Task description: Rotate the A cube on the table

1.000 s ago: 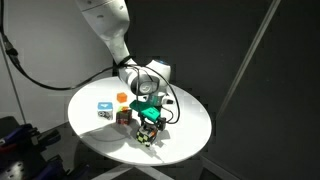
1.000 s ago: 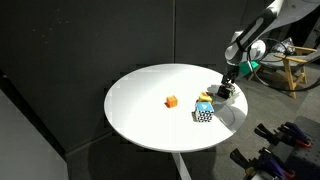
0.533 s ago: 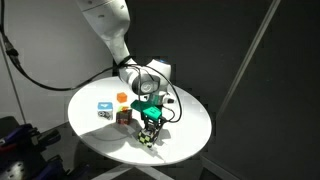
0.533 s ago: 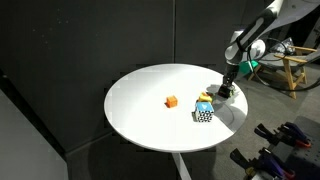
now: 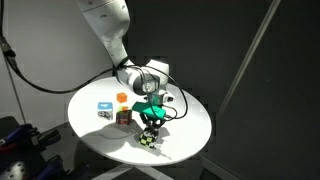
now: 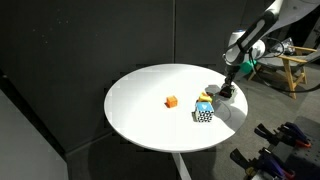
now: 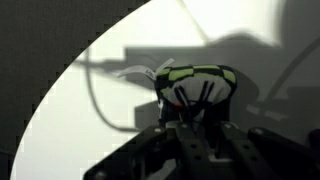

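— Firstly, where do we find the A cube [image 5: 147, 138]?

— We find it on the table [image 5: 190, 125], toward the near edge of the round white top in an exterior view, directly beneath the gripper [image 5: 149, 127]. In the wrist view it sits between the fingers, showing dark faces with yellow-green edging, and it rests on the white surface.

— And the state of the hand?

— We note the jaws lowered over the cube, one on each side and close in against it. The wrist picture is dim and soft, so we cannot tell whether the pads press the cube's sides or stand just clear of them.

— What else do we log on the top?

— Three further items, all apart from the gripper. A blue-and-white cube [image 5: 104, 108] lies well off to one side. A small orange block [image 5: 122, 97] sits near it. A dark reddish cube [image 5: 124, 117] stands between the blue-and-white cube and the A cube, nearer to the former and not touching the latter.

— And the arm?

— We see the white arm [image 5: 108, 30] come down from above the table, with a green part [image 5: 150, 104] at the wrist. A black cable [image 5: 40, 78] hangs off past the table's edge. In both exterior views the gripper stands low over the tabletop.
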Robot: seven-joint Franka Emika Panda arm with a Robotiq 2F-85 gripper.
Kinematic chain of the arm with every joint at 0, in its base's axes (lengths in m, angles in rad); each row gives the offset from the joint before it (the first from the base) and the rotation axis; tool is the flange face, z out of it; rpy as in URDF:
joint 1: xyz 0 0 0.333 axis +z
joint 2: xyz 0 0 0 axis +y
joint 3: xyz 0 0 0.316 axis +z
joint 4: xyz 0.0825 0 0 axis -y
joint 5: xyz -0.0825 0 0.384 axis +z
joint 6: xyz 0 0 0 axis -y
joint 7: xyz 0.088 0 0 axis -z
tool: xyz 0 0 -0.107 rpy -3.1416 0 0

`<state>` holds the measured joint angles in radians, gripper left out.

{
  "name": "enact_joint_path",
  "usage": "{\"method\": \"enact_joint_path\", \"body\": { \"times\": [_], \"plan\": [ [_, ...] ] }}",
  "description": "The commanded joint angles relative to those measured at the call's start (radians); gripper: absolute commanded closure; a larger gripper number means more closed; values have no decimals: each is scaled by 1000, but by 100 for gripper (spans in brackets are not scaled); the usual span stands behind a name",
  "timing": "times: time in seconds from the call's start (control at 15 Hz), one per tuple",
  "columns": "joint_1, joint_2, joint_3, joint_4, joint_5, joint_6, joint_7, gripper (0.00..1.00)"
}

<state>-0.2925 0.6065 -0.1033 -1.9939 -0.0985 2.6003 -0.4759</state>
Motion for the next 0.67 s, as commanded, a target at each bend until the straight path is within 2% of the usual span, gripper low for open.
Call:
{"method": "enact_joint_path", "body": {
  "times": [0.0,0.27,0.6],
  "plan": [
    [-24,-7,17,-15,-83,11,-117,97],
    [-26,-22,20,-29,-136,20,-225,95],
    [-26,-48,18,-47,-141,11,-324,96]
  ]
}}
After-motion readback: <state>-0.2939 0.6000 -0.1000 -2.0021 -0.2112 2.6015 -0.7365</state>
